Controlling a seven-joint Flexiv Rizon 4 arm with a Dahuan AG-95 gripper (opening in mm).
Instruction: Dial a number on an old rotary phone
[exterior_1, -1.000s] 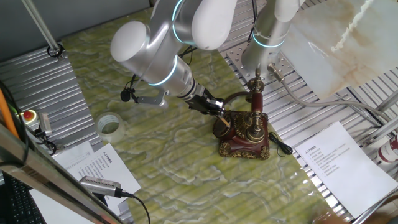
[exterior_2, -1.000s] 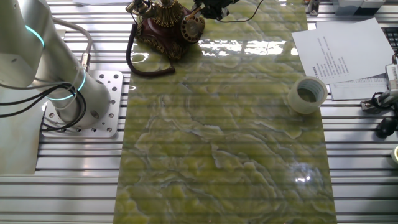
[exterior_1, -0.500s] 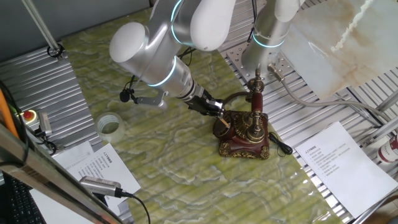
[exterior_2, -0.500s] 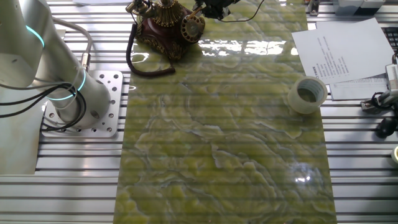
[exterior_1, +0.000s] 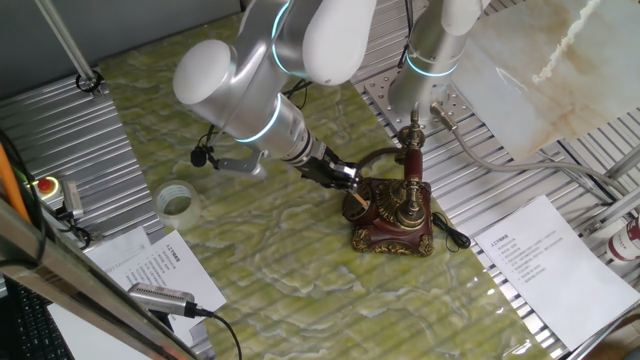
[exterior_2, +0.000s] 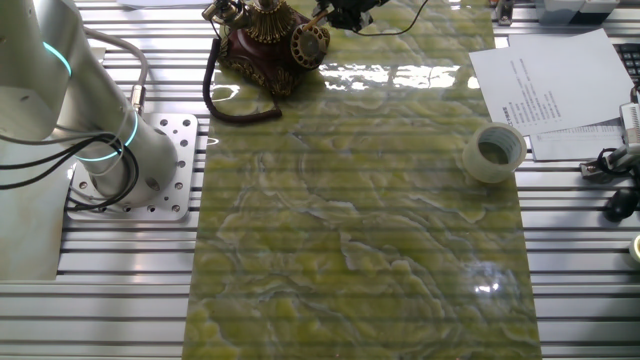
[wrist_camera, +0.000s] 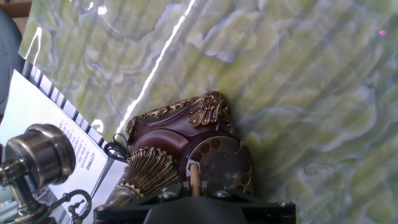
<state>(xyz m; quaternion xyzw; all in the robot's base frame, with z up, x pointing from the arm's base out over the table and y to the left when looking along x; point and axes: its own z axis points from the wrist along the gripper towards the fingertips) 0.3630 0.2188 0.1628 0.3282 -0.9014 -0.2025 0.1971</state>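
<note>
Green marbled matting covers the desk (exterior_1: 250, 250), with slatted metal on either side. Reading one fixed view from left to right: a clear tape roll (exterior_1: 176, 199) lies near the left edge of the mat, a printed sheet (exterior_1: 150, 265) rests below it, the arm descends through the centre, and the old rotary phone (exterior_1: 392, 212) stands right of centre, just in front of the arm's base plate. A second printed sheet (exterior_1: 545, 262) lies further right.

The gripper (exterior_1: 345, 180) is at the phone's dial (wrist_camera: 219, 165). In the hand view a slim pale rod (wrist_camera: 194, 179) projects from the hand toward the dial's finger holes; whether its tip is seated in a hole cannot be told. The fingers are clamped on the rod.

Handling assessment: the body appears rigid and fairly heavy, likely to stay put under light turning force, though it may slide on the glossy mat if pushed sideways. The dial is presumably spring-loaded and should resist rotation. Engage only a finger hole near the dial rim. Avoid the handset (exterior_1: 410, 160); it rests loosely on a tall cradle and could be knocked off. The brass trim looks delicate.
</note>
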